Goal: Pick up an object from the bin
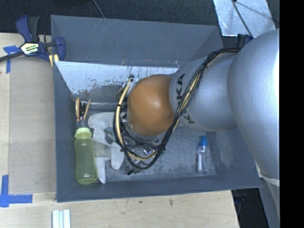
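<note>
Green bottle [85,156]: one, left. Blue-capped clear bottle [202,155]: one, right. White heap [100,123] by arm [213,99]. Pincer state: cannot tell.

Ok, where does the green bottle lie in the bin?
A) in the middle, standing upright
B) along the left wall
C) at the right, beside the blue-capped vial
B: the green bottle lies on its side along the left wall of the bin, well apart from the blue-capped vial at the right.

The silver arm [223,94] extends from the right, its orange-capped, cable-wrapped end effector [137,145] pointing down.
</note>
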You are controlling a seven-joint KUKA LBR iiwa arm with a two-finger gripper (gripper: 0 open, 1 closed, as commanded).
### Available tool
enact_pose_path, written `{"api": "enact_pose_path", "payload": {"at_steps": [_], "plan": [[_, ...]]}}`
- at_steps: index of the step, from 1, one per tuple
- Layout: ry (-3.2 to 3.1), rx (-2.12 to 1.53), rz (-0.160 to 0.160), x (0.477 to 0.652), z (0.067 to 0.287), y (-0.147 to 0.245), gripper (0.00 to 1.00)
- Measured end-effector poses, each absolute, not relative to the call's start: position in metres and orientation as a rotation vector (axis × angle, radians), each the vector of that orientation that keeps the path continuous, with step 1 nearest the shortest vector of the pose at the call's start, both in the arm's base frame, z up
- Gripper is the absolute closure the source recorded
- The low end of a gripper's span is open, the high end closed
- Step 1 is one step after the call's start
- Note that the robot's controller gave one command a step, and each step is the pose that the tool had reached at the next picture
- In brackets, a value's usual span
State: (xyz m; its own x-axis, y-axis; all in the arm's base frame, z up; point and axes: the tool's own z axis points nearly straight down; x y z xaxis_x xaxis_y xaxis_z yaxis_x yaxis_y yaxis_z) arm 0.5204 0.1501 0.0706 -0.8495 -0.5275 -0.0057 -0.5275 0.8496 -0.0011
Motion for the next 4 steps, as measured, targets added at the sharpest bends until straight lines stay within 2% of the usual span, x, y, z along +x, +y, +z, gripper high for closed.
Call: {"api": "enact_pose_path", "payload": {"at_steps": [1, 2, 4], "plan": [[2.925, -1.13, -0.002, 0.5208, 0.0705, 0.1675, 0.0], [2.645, -1.661, 0.0, 0.5215, 0.0735, 0.1732, 1.0], [2.647, -1.661, 0.001, 0.5212, 0.0761, 0.1732, 1.0]]}}
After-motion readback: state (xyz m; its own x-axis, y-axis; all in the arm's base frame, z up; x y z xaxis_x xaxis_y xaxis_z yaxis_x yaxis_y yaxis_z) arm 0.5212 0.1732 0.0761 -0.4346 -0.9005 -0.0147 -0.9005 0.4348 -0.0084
